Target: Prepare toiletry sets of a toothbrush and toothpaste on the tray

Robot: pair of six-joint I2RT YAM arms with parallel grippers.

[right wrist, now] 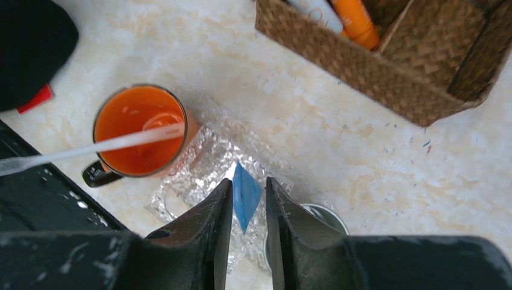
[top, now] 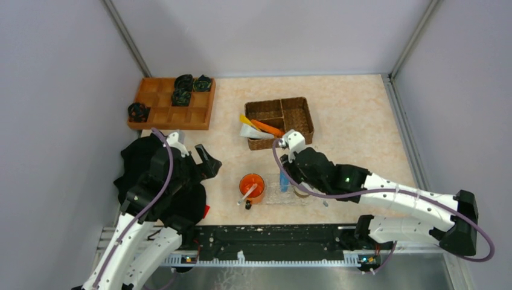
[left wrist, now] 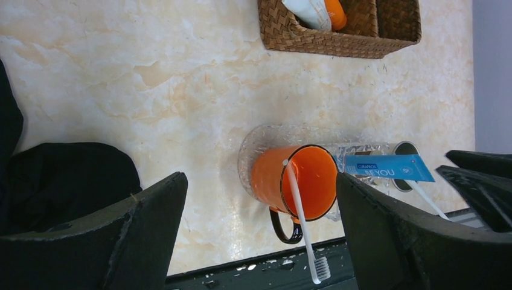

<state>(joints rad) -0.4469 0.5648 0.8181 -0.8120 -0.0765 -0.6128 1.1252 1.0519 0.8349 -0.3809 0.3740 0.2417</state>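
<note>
The clear bumpy tray (top: 275, 196) lies near the table's front edge and also shows in the right wrist view (right wrist: 199, 169). The orange mug (top: 252, 186) stands at its left end with a white toothbrush (left wrist: 300, 217) leaning out of it. A steel cup (right wrist: 326, 220) stands at its right end. My right gripper (right wrist: 249, 202) is nearly closed on a blue toothpaste tube (right wrist: 246, 194) just over the tray between mug and cup. The tube also shows in the left wrist view (left wrist: 386, 168). My left gripper (left wrist: 259, 205) is open and empty, left of the mug.
The wicker basket (top: 296, 115) behind the tray holds orange, yellow and white tubes (top: 259, 128). The orange wooden compartment tray (top: 172, 103) with dark bundles is at the far left. Black cloth (top: 145, 175) lies under my left arm. A black rail (top: 272, 235) runs along the near edge.
</note>
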